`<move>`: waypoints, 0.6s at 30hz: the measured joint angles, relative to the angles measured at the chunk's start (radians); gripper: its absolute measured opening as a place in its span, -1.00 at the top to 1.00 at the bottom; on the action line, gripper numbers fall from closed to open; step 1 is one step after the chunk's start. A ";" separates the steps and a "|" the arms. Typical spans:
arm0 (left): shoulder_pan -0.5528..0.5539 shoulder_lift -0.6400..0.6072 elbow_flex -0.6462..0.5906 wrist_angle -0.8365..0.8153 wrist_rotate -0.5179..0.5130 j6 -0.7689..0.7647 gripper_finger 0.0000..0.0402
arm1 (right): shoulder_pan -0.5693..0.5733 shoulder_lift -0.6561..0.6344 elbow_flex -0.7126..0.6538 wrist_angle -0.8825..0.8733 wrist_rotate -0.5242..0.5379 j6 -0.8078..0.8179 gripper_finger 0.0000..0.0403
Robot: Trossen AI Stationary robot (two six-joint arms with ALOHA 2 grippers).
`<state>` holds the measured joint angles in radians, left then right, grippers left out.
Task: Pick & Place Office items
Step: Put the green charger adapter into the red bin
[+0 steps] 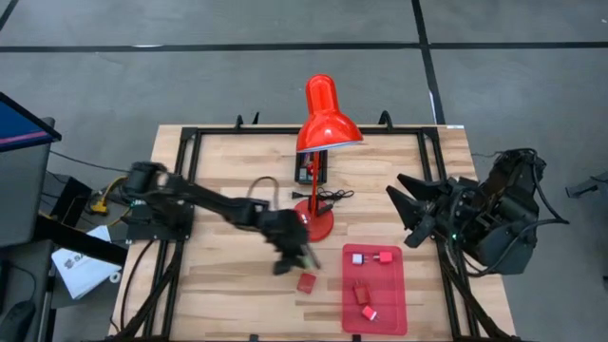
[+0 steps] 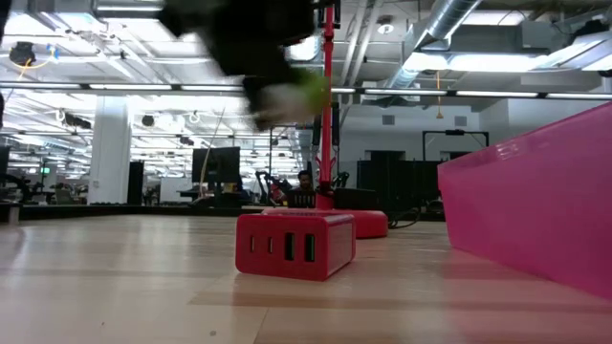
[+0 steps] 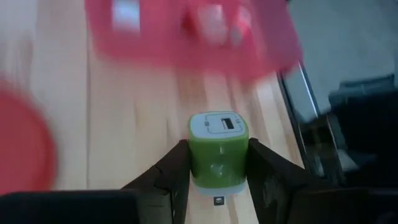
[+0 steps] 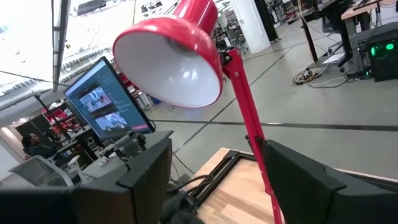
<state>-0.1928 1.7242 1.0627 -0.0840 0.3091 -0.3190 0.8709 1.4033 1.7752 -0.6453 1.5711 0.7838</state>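
Left gripper [image 1: 290,255] is over the table's middle, clamped on a green charger block [image 3: 217,146]; only the left wrist view shows that grip clearly, the low view giving a blur, apparently raised off the wood; a red charger block [image 1: 306,281] lies on the table at its five o'clock; the red tray [image 1: 380,313] holds further pieces; right gripper [image 1: 410,207] waits at three o'clock beside the lamp [image 1: 323,119], fingers apart.
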 joint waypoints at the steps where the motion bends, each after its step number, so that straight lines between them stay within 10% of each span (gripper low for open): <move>1: 0.008 0.046 0.061 0.005 -0.001 0.019 0.41 | 0.000 0.005 0.000 0.000 0.000 0.002 -0.22; 9: 0.049 0.268 0.411 0.007 0.000 0.038 0.40 | 0.000 0.028 -0.001 0.021 -0.001 0.002 -0.22; 18: 0.047 0.359 0.475 0.064 -0.057 0.017 0.38 | 0.000 0.034 0.000 0.021 0.000 -0.006 -0.22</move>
<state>-0.1463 2.0835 1.5379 -0.0204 0.2526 -0.3025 0.8707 1.4368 1.7748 -0.6248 1.5707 0.7776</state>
